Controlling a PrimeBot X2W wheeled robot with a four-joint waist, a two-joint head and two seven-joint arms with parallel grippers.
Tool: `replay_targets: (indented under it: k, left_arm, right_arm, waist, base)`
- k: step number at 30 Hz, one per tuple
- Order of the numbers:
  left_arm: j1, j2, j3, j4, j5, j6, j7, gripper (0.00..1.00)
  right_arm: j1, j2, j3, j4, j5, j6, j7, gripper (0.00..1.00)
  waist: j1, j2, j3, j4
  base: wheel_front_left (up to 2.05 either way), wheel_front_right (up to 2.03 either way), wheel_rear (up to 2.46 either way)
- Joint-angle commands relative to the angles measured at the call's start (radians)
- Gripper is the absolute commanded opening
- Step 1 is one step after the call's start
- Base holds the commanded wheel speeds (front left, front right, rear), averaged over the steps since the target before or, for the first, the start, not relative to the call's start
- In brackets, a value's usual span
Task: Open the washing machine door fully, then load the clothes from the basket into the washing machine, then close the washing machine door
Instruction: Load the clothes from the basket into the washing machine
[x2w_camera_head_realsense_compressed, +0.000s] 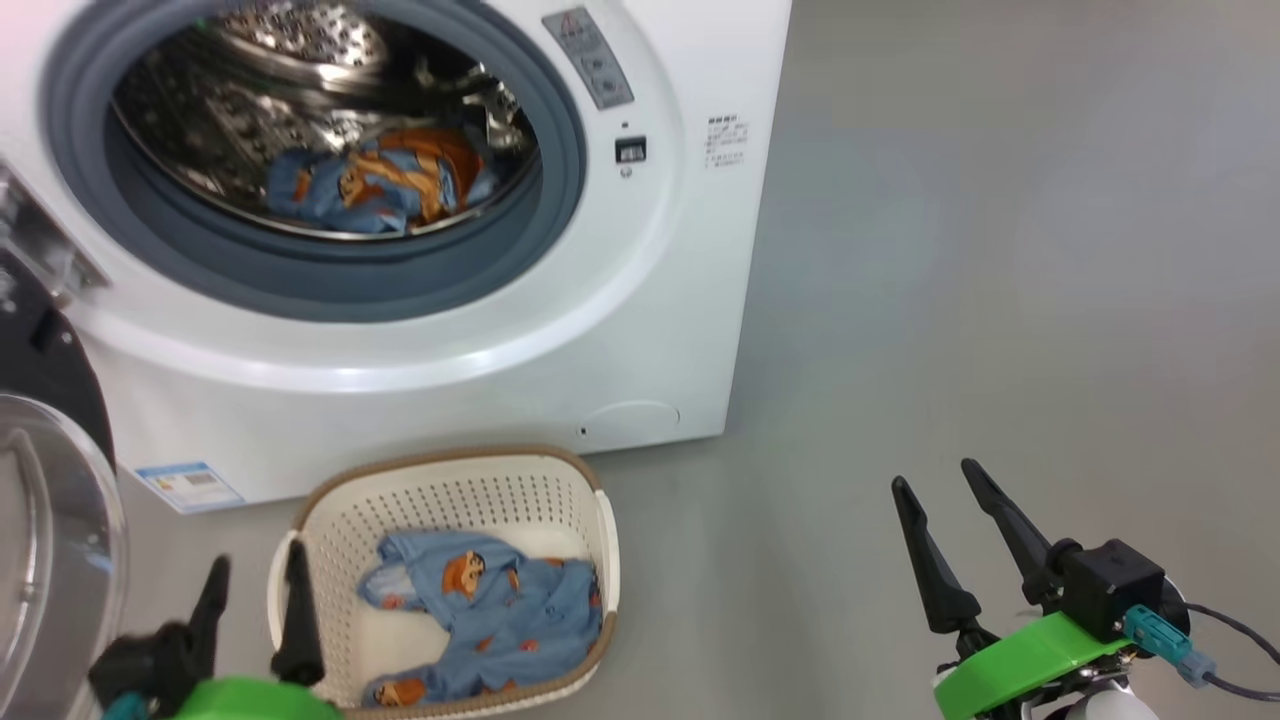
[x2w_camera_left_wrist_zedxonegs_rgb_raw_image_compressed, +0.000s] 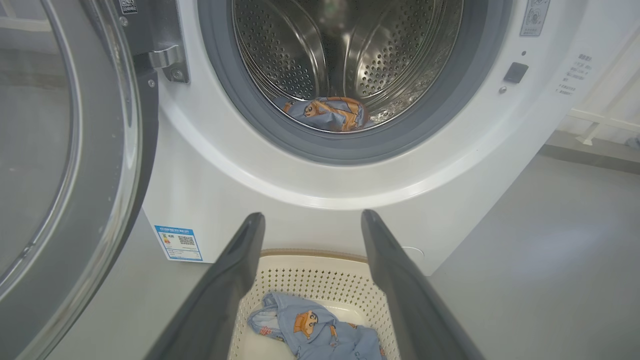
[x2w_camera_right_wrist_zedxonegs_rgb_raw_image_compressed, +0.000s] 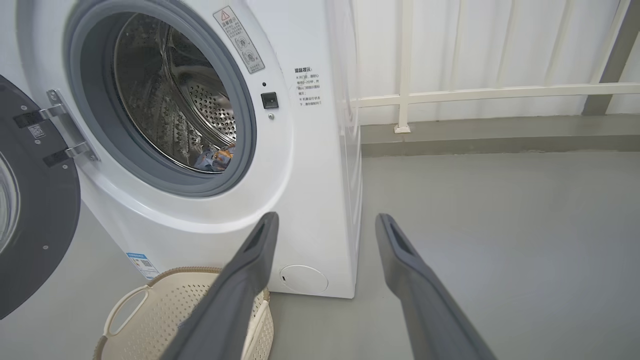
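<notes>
Head view: washing machine (x2w_camera_head_realsense_compressed: 420, 370) with door (x2w_camera_head_realsense_compressed: 55, 540) swung wide at left, one garment (x2w_camera_head_realsense_compressed: 385, 185) in the drum (x2w_camera_head_realsense_compressed: 300, 60), more clothes (x2w_camera_head_realsense_compressed: 500, 610) in the basket (x2w_camera_head_realsense_compressed: 440, 460) on the floor (x2w_camera_head_realsense_compressed: 1000, 250) before it; left gripper (x2w_camera_head_realsense_compressed: 258, 553), spread and empty, over the basket's left rim, right gripper (x2w_camera_head_realsense_compressed: 932, 473), spread and empty, above bare floor well to the right. Left wrist view adds the door hinge (x2w_camera_left_wrist_zedxonegs_rgb_raw_image_compressed: 167, 56); right wrist view adds a white railing (x2w_camera_right_wrist_zedxonegs_rgb_raw_image_compressed: 475, 93) beside the machine.

Laundry area, looks more test room than home: white front-load washing machine (x2w_camera_right_wrist_zedxonegs_rgb_raw_image_compressed: 315, 200) on bare grey floor (x2w_camera_right_wrist_zedxonegs_rgb_raw_image_compressed: 500, 210), laundry basket (x2w_camera_head_realsense_compressed: 440, 500) at its foot, white railing (x2w_camera_right_wrist_zedxonegs_rgb_raw_image_compressed: 500, 92) & pale panelled wall (x2w_camera_right_wrist_zedxonegs_rgb_raw_image_compressed: 500, 45) behind it.
</notes>
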Motion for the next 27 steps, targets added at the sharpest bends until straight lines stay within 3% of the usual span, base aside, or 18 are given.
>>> replay_targets:
  k: [1, 18, 27]
  left_arm:
    - [0.002, 0.021, 0.041, -0.040, 0.009, 0.010, -0.006, 1.00]
    - [0.221, -0.002, 0.091, -0.247, 0.059, -0.004, -0.006, 1.00]
    - [0.242, -0.007, 0.131, -0.268, 0.063, -0.016, -0.006, 1.00]
  right_arm:
    - [0.001, -0.011, 0.027, -0.021, 0.008, 0.002, -0.005, 1.00]
    - [0.054, -0.038, 0.007, -0.025, 0.030, 0.002, -0.005, 1.00]
    - [0.071, -0.046, -0.020, -0.021, 0.026, 0.002, -0.005, 1.00]
  waist:
    - [0.0000, 0.0000, -0.030, 0.001]
    - [0.0000, 0.0000, -0.120, -0.002]
    - [0.0000, 0.0000, -0.140, -0.012]
  base:
    - [0.00, 0.00, 0.00]
    - [0.00, 0.00, 0.00]
    - [0.00, 0.00, 0.00]
